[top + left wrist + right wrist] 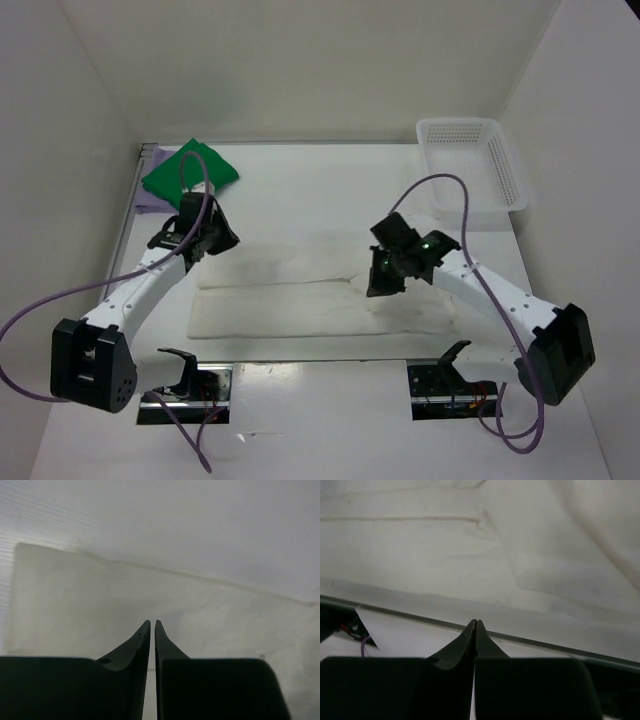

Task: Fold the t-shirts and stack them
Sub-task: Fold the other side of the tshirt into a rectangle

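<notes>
Right end effector [475, 622] (seemingly closed) hovers over white shirt [290, 300], near basket [467, 170].

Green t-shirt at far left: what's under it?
A lavender t-shirt lies under the green t-shirt, with only its left edge showing. The rest of it, and anything else beneath, is covered.

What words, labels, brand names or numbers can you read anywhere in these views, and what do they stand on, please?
None: no view shows any readable text.
The white shirt, green shirt, basket and table show no print or label.
The left arm's base and the right arm's base show no marking that can be made out.
</notes>
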{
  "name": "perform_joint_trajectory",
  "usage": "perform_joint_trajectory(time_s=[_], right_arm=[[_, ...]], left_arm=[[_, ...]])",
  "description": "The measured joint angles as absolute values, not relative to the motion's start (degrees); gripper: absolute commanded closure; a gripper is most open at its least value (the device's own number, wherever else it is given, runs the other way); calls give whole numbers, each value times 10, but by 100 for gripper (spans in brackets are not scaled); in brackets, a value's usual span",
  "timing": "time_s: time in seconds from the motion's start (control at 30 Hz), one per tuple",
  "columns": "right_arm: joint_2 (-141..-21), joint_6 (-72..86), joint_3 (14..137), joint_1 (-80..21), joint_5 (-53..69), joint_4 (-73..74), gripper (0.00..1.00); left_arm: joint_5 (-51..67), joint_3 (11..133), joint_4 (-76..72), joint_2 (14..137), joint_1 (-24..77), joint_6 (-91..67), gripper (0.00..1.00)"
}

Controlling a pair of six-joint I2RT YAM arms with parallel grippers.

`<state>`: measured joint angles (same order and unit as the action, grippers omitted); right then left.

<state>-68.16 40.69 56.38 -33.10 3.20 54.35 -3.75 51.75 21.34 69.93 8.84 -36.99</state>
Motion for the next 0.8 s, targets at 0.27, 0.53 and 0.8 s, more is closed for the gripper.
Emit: perform_joint_trajectory(time_s=[0.27,0.53,0.8], right_arm=[[-832,440,528,-437,26,409,81],[-902,434,528,-437,-52,392,76],[-905,450,528,-437,-103,399,75]], left_arm=[[26,455,169,736,163,-410,83],[39,442,136,734,168,-423,81],[40,432,133,717,168,-424,80]])
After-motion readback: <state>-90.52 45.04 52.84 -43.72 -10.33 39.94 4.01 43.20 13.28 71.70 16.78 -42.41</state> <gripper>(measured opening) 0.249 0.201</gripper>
